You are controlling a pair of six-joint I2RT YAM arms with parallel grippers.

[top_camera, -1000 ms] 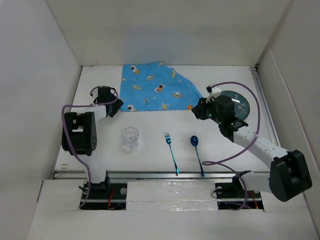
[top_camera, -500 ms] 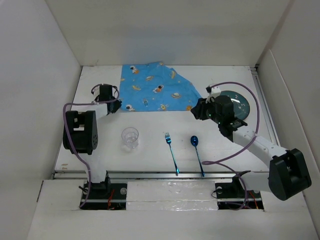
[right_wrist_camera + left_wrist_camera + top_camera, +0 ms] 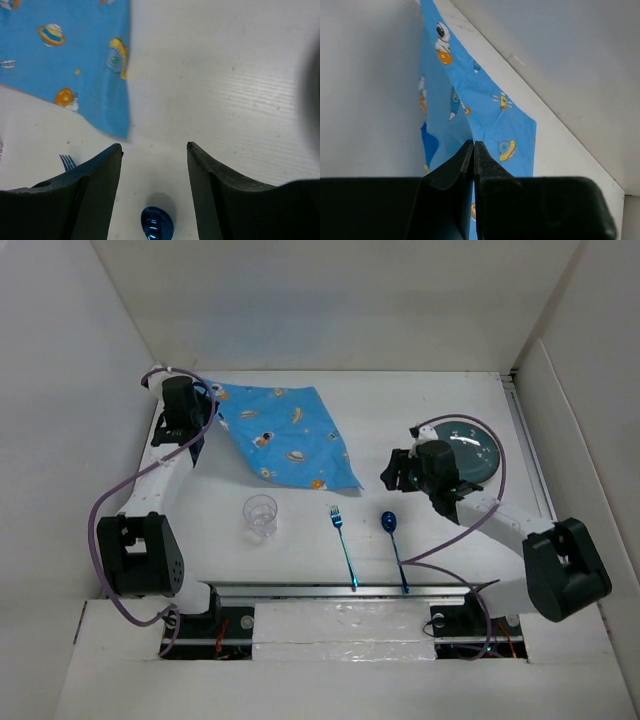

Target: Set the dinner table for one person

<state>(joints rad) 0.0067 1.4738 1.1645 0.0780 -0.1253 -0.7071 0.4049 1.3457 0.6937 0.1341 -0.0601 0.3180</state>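
Left gripper [image 3: 473, 146]: jaws pressed together, pinching edge of blue cloth placemat printed with astronauts and planets [image 3: 285, 435], near far-left corner of large white matte tabletop [image 3: 420, 400], which spans space between white walls. Right gripper [image 3: 154, 146]: jaws spread wide, empty, above shiny blue metal spoon [image 3: 157, 223], right of tabletop's centre.

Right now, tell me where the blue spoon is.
In the top view the blue spoon lies on the dinner table, right of centre, just right of the fork and below the right gripper.
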